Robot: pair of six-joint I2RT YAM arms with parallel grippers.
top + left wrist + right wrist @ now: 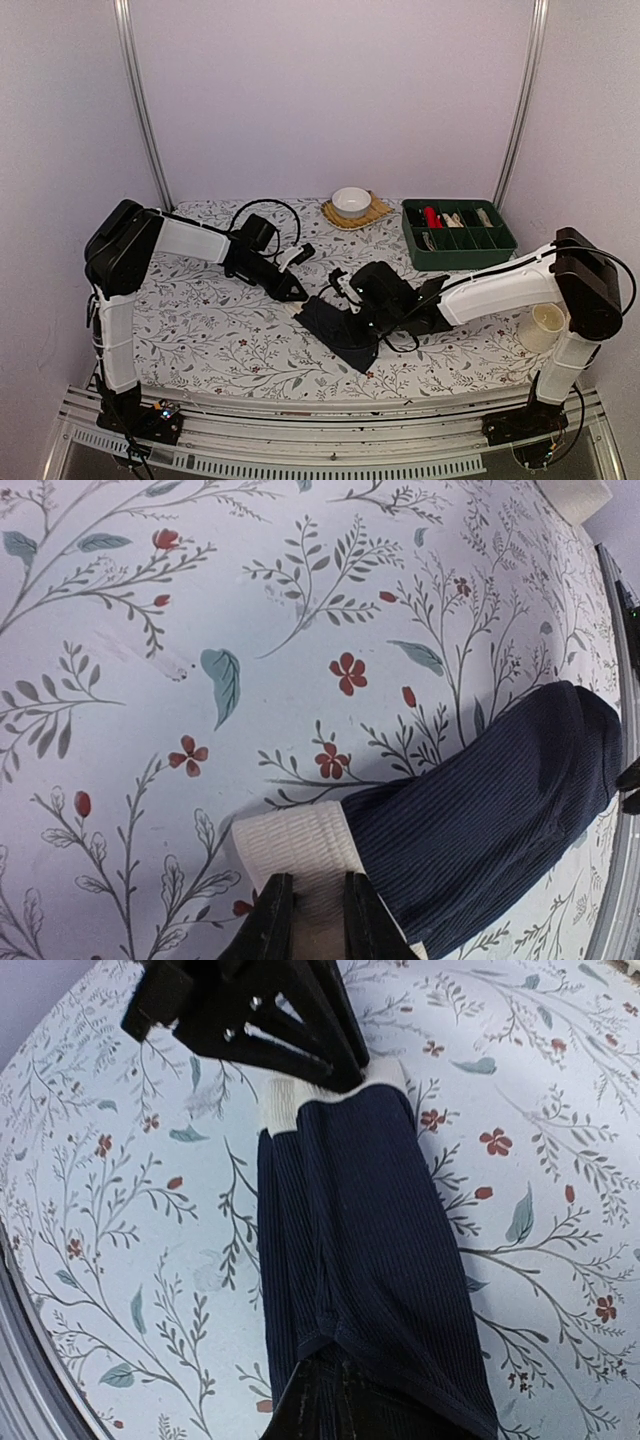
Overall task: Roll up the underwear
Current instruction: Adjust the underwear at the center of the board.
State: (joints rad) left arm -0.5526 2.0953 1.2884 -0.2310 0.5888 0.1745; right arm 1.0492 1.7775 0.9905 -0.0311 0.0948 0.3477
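Note:
One piece of underwear (350, 1250), dark navy ribbed cloth with a white waistband (295, 848), lies stretched in a long folded strip on the flowered tablecloth at mid-table (338, 330). No orange-red tag shows, and I see no second garment. My left gripper (311, 905) is shut on the waistband end, its fingers (268, 920) pinching the white band; it also shows in the right wrist view (260, 1010) and the top view (297, 292). My right gripper (345, 1415) is at the opposite hem end, with the cloth draped over its dark fingers and gripped; in the top view it is over the cloth (352, 300).
A white bowl (351, 201) sits on a woven mat at the back. A green divided tray (458, 235) with small items stands at back right. A cream cup (543, 328) stands by the right arm. A black cable (262, 212) loops behind the left wrist.

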